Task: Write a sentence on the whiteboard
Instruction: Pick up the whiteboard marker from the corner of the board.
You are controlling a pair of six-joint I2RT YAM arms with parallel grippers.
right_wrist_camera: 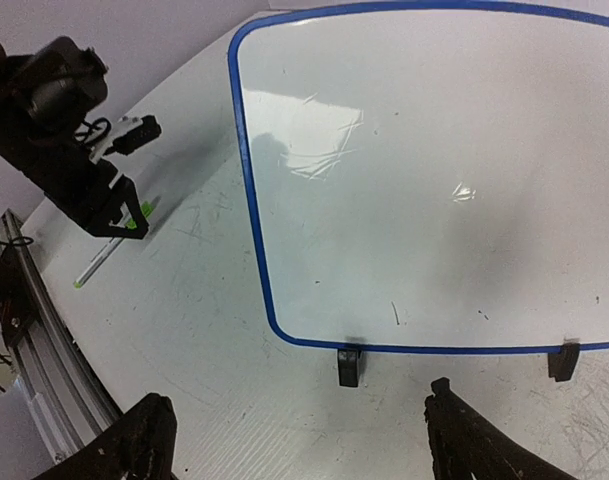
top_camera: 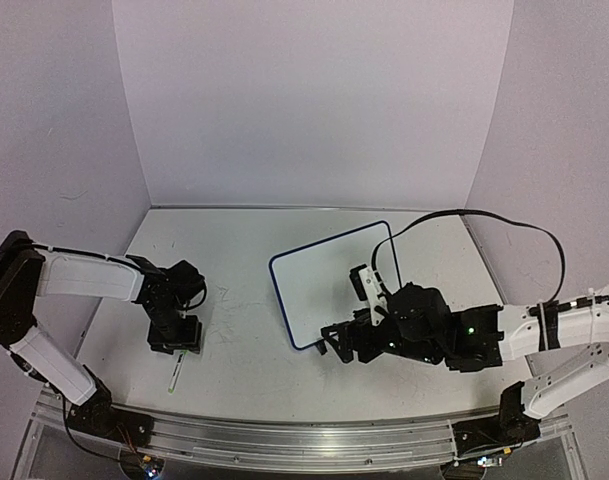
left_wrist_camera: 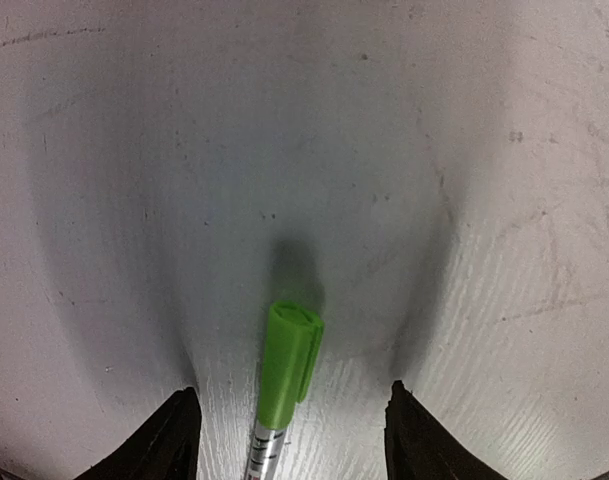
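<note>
The left arm reaches out low over the table (top_camera: 234, 370), elbow folded back at the table's left edge, with the left gripper (top_camera: 174, 338) pointed down at a marker (left_wrist_camera: 289, 355). Its two black fingers (left_wrist_camera: 174, 432) stand apart, one on either side of the marker, with table showing in the gaps and neither touching it. The marker lies flat, with a glossy lime-green plastic cap with a clip and a silvery printed barrel. The tabletop is matt white, finely grained and scuffed with faint grey marks.

The right arm stretches in from the right, wrist turned left, and a black cable (top_camera: 484, 215) arches above it. The right gripper (right_wrist_camera: 299, 395) is spread wide and holds nothing, just in front of the whiteboard (right_wrist_camera: 434, 200). The whiteboard lies mid-table, skewed to the table's edges. It is a smooth, glossy white rectangle with rounded corners and a dark blue rim, catching glare, with two small black feet (right_wrist_camera: 350, 366) along its near edge.
</note>
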